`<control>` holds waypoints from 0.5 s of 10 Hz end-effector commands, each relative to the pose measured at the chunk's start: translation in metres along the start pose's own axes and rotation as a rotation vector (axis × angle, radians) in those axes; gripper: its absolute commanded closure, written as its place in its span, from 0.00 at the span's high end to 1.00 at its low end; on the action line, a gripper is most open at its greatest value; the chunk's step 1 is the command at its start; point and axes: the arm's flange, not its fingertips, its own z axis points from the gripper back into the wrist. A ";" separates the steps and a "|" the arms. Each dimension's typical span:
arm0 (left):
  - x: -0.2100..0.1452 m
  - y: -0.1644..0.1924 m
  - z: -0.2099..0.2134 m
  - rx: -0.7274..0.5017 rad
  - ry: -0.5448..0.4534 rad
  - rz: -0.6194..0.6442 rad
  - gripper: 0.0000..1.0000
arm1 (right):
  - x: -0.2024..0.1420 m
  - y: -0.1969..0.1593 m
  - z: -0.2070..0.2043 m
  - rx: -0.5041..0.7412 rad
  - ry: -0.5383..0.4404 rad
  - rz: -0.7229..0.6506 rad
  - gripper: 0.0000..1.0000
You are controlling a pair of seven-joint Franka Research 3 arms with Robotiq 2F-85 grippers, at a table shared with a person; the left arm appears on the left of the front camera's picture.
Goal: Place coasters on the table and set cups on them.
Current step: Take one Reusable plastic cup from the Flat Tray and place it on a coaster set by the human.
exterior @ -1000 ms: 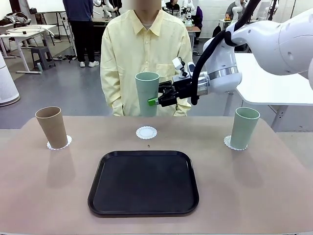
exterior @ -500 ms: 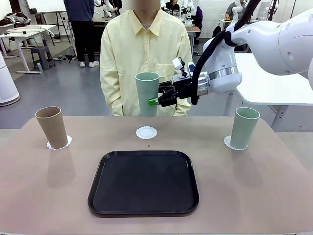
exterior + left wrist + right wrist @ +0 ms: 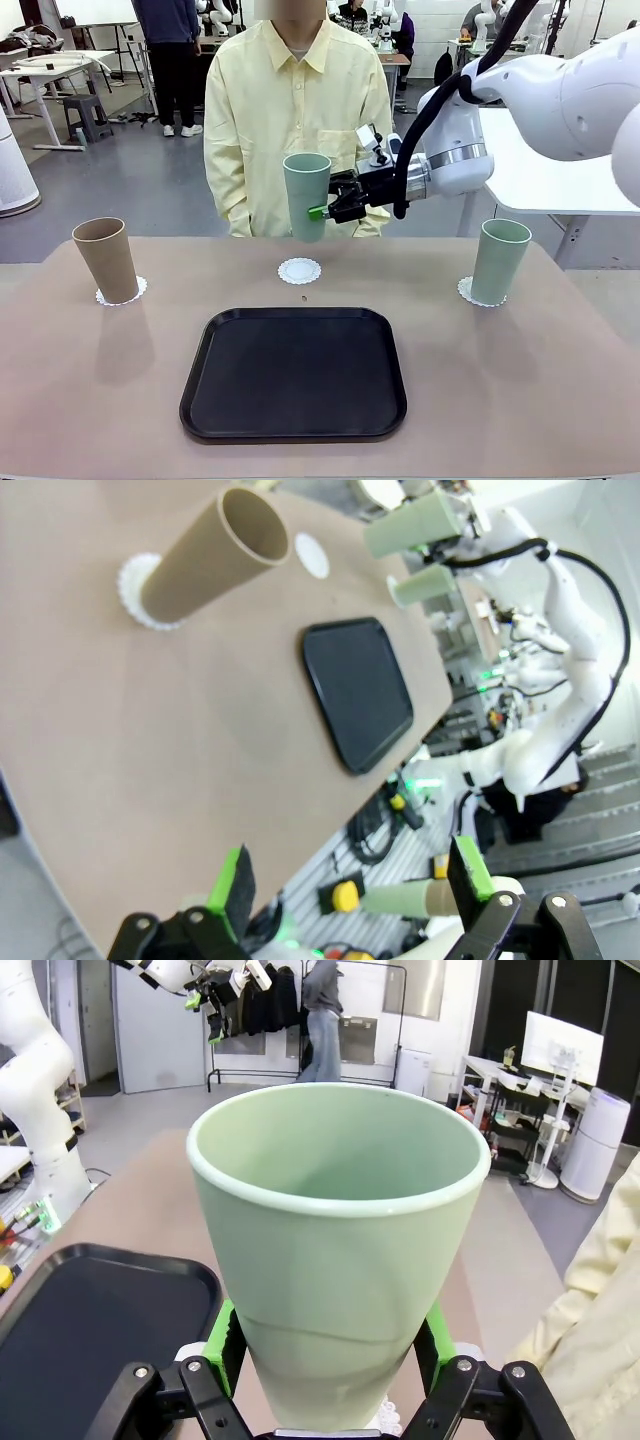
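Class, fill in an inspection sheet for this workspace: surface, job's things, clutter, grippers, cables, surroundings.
Surface: beige table, black tray central.
Job's things: tan cup and a mint cup each on a doily; middle doily bare; second mint cup held above it.
Clutter: small speck beside middle doily.
Grippers: right gripper shut on the raised cup; left gripper jaws open, empty.
Cables: black cable along right arm.
Surroundings: person in yellow shirt opposite.

Front across table (image 3: 560,400); 2 wrist close-ups
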 end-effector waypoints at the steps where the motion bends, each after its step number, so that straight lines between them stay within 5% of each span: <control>1: 0.001 -0.003 0.001 -0.013 -0.016 0.011 1.00 | -0.014 -0.028 -0.003 0.037 -0.038 0.068 0.83; 5: 0.001 -0.003 0.001 -0.013 -0.016 0.011 1.00 | -0.044 -0.046 -0.021 0.115 -0.057 0.049 0.83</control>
